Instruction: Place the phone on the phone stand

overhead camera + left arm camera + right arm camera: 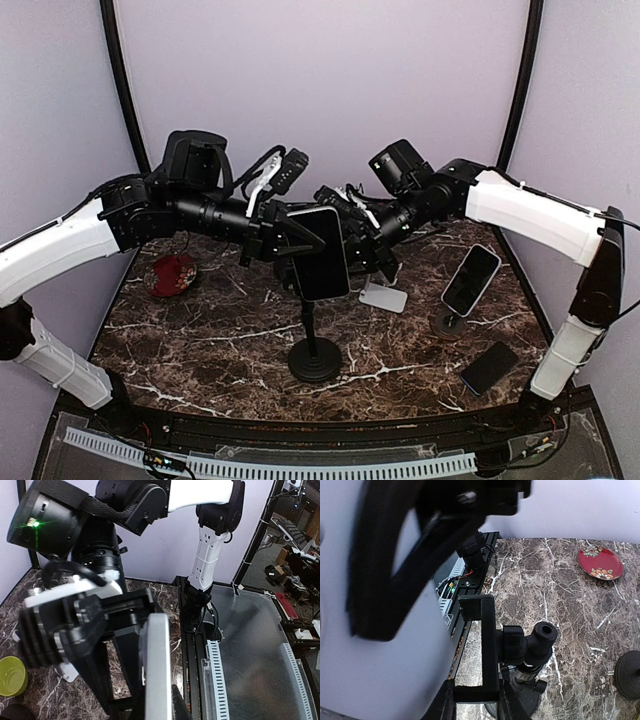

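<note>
1. Phone (320,262), with its dark screen facing the overhead camera, is held upright at the top of the black phone stand (314,362). The stand's round foot rests near the middle of the marble bench (200,340).
2. The left hand (283,240) reaches in from the left and is pressed together on the phone's left side. In its wrist view the phone's silver edge rises edge-on just in front of the lens, with one dark finger (176,702) touching it.
3. The right hand (474,704) comes in from the right and pinches the stand's clamp (487,650). The black C-shaped bracket sits between its two fingers, with the ball joint just beside it.
4. The two hands cover the spot where phone and clamp would meet, but the right wrist view shows that the phone does not sit inside the clamp.
5. A red plate (175,275) lies at the back left of the bench.
6. A second phone (470,280) leans on a small stand at the right, and a white holder (383,296) sits between it and the black stand.
7. A dark phone (488,367) lies flat near the front right corner.
8. A green bowl (10,676) shows at the edge of the left wrist view.
</note>
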Action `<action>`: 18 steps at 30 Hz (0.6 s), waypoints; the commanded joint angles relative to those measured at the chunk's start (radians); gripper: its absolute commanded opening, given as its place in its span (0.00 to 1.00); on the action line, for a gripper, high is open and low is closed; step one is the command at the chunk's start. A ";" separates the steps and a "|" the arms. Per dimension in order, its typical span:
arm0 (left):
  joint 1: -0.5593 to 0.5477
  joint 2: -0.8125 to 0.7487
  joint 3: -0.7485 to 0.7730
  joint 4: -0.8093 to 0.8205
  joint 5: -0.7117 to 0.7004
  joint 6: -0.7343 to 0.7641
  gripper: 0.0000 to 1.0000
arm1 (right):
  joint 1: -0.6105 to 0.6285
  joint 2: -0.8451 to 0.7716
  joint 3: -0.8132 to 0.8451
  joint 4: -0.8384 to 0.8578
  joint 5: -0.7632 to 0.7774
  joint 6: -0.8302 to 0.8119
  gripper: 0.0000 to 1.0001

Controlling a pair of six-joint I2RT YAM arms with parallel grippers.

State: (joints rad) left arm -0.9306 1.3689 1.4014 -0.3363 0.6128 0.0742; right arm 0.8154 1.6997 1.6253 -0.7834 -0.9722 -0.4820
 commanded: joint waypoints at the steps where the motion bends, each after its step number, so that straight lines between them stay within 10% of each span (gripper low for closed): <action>1: 0.068 -0.024 -0.036 0.157 0.119 -0.016 0.00 | 0.000 -0.043 -0.003 0.040 -0.075 -0.005 0.00; 18: 0.173 0.009 -0.095 0.121 0.193 0.000 0.00 | 0.000 -0.031 0.015 0.034 -0.100 -0.001 0.00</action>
State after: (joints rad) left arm -0.7933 1.3842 1.3270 -0.2558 0.8055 0.0574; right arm 0.8089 1.6978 1.6226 -0.7788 -0.9749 -0.4858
